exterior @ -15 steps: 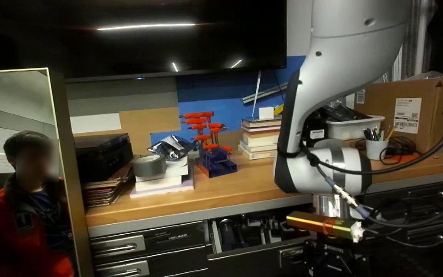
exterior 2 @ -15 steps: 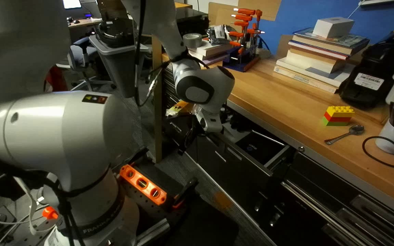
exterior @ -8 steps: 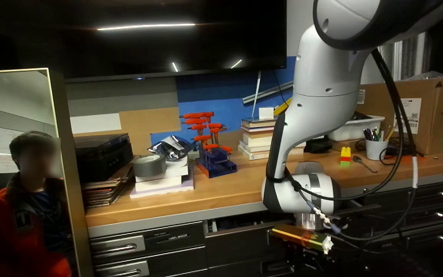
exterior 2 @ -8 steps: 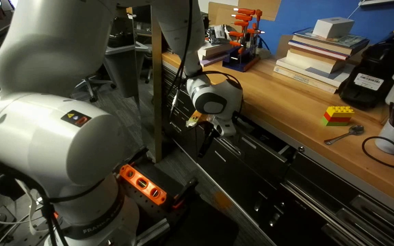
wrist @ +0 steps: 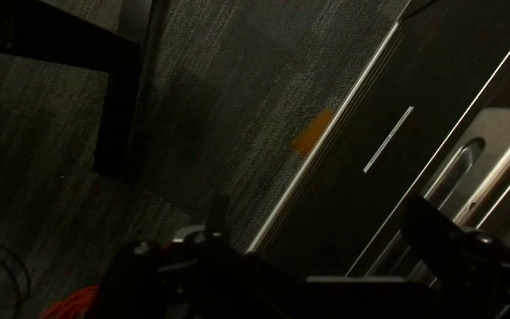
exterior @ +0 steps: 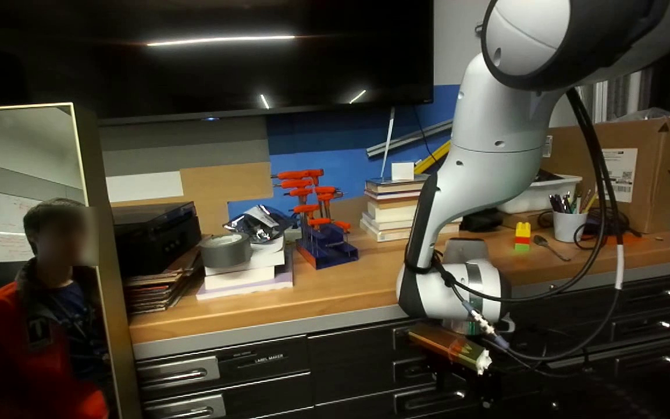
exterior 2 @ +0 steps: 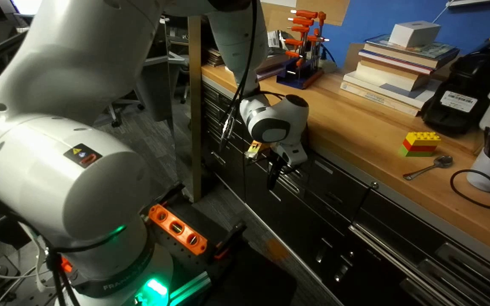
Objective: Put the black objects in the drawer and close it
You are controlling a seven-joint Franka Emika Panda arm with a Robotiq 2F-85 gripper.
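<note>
The drawer (exterior: 349, 366) has a dark front that stands flush with the bench, shut. It also shows shut in an exterior view (exterior 2: 336, 183). The black objects are out of view; the inside of the drawer is hidden. My gripper (exterior 2: 273, 180) hangs pointing down, just in front of the drawer fronts and below the bench edge. In the wrist view my gripper (wrist: 321, 212) is open, with its dark fingers (wrist: 430, 232) wide apart and only floor and cabinet front seen between them. Whether it touches the drawer I cannot tell.
The wooden bench top (exterior 2: 334, 106) holds the red-handled tool rack (exterior: 326, 233), books (exterior 2: 389, 80), toy bricks (exterior 2: 420, 144), a spoon (exterior 2: 432, 165) and a pen cup (exterior 2: 489, 170). An orange level (exterior 2: 177, 228) lies near my base. A person (exterior: 32, 326) shows at the left.
The drawer has gone from open, with dark contents showing, to shut. My arm and gripper have moved toward the bench with it. A green light now shows on my base.
</note>
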